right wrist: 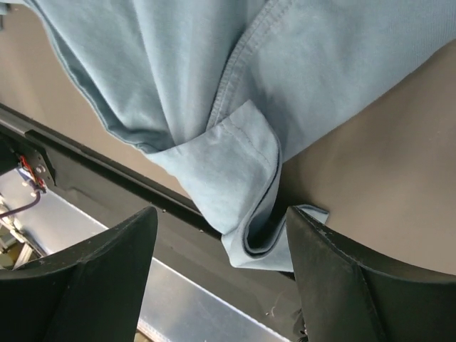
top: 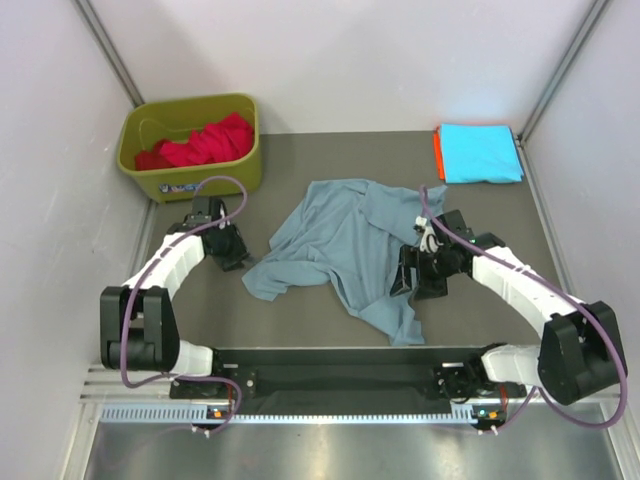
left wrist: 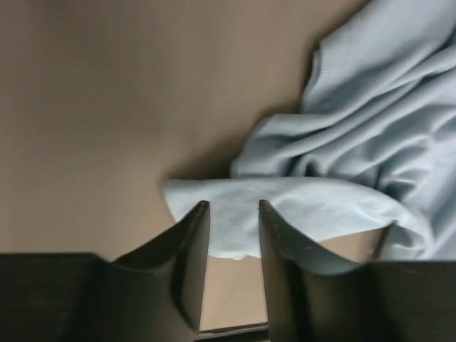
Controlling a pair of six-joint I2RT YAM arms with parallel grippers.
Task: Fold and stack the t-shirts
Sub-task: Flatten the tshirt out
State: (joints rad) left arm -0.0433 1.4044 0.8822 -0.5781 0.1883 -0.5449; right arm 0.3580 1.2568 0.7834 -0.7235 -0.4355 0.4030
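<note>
Right wrist view: the right gripper (right wrist: 221, 210) gapes around a fold of the dusty grey-blue cotton t-shirt (right wrist: 320, 57); left wrist view: the left gripper (left wrist: 234, 203), narrowly parted, partly hides its corner.

Pale walls (top: 350, 60) are closing in the table (top: 300, 150) on three sides, with slim metal struts (top: 110, 50) running up the two far corners. Soft, even light is falling on the matte grey-brown table, casting only faint shadows. A black strip (top: 330, 365) and a slotted metal rail (top: 300, 412) are edging the near side.
</note>
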